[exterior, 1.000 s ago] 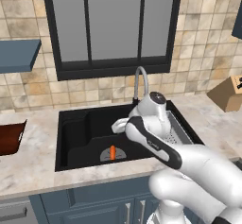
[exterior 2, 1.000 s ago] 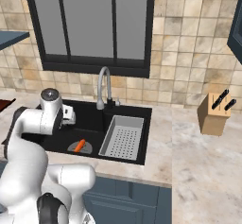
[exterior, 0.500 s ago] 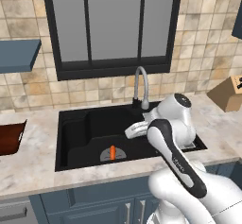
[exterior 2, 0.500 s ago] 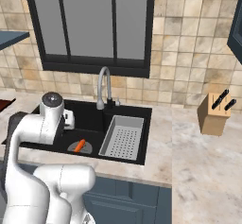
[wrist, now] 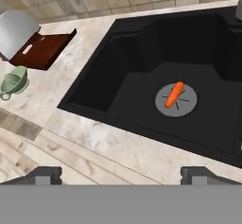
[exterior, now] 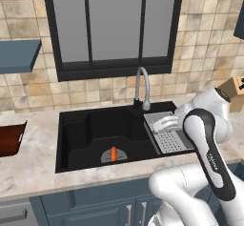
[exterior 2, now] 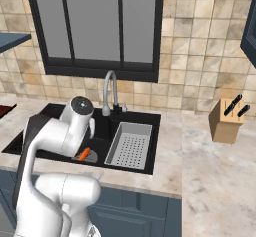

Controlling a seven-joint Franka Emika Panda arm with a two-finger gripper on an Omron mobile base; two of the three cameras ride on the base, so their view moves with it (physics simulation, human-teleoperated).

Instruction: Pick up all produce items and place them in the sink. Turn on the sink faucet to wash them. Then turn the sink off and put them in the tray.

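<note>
Carrot: small orange carrot (wrist: pixel 175 94) lies on the grey drain disc of the black sink (wrist: pixel 132 72).
Fingers: spread wide, holding nothing (tips low in hand view).
Next: reach the silver gooseneck faucet (exterior: pixel 141 87) from the right; nudge its handle gently.

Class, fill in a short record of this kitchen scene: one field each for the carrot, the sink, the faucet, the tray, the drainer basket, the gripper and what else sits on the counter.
carrot: lying on the round grey drain disc at the sink bottom
sink: black basin, no water visible
faucet: behind the basin, spout arched forward
tray: reddish-brown, on the counter left of the sink, nothing in it
drainer basket: grey, perforated, at the sink's right end
gripper: fingertips apart, holding nothing
other items: green cup, knife block
</note>
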